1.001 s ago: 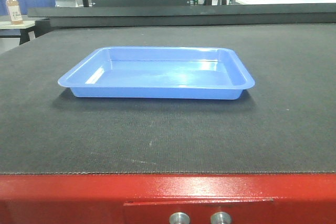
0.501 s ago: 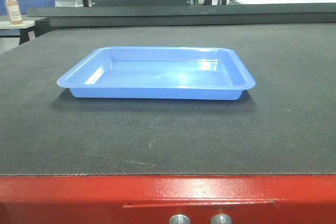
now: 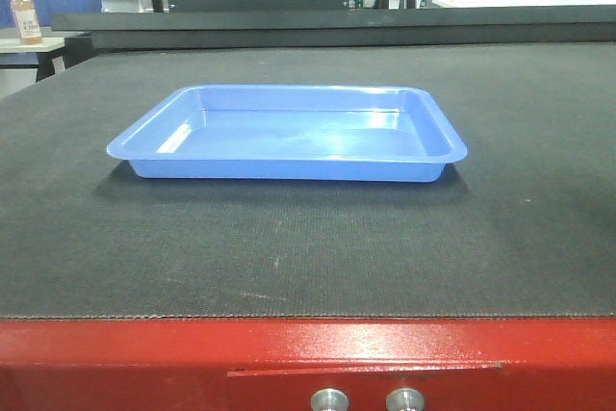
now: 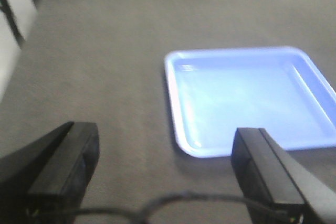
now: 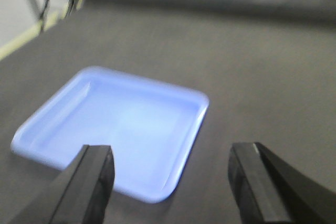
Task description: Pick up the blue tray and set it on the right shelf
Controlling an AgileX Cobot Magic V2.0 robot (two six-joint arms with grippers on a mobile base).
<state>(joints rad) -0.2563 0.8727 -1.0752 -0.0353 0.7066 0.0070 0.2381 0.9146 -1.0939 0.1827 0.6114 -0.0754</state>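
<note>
Blue tray [image 3: 289,137] flat near the middle of the dark tabletop [image 3: 520,238], long axis running left to right. Ahead and rightward of the left hand [image 4: 165,166], ahead and leftward of the right hand [image 5: 173,182]; both spread wide, holding nothing. Short-end rims exposed, open room on every side. Probably neither hand clearly nearer.

On the left gripper [image 4: 163,132] we observe two black, blocky fingers [image 4: 63,166] and a thin dark cable [image 4: 173,199]. The right gripper [image 5: 170,153] has black wedge-shaped fingers [image 5: 89,182]
</note>
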